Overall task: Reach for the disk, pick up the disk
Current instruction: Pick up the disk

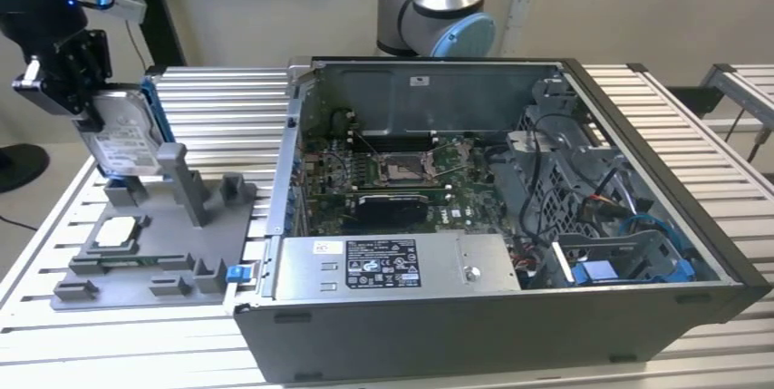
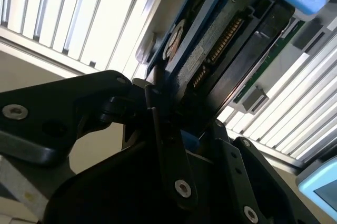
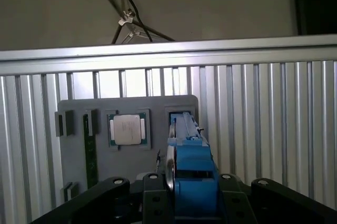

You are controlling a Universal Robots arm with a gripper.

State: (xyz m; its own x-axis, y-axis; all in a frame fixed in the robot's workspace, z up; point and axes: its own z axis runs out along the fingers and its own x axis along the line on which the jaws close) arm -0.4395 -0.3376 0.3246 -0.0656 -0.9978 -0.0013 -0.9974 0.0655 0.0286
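The gripper (image 1: pixel 94 110) pinches the disk (image 1: pixel 123 142) between its fingers (image 3: pixel 152 202), one per face. The disk stands on edge at the fixture's (image 1: pixel 145 267) rear corner; contact there cannot be told. The case (image 1: pixel 484 325) is close by, leaving a narrow gap. One disk, one chip (image 1: pixel 118 230).
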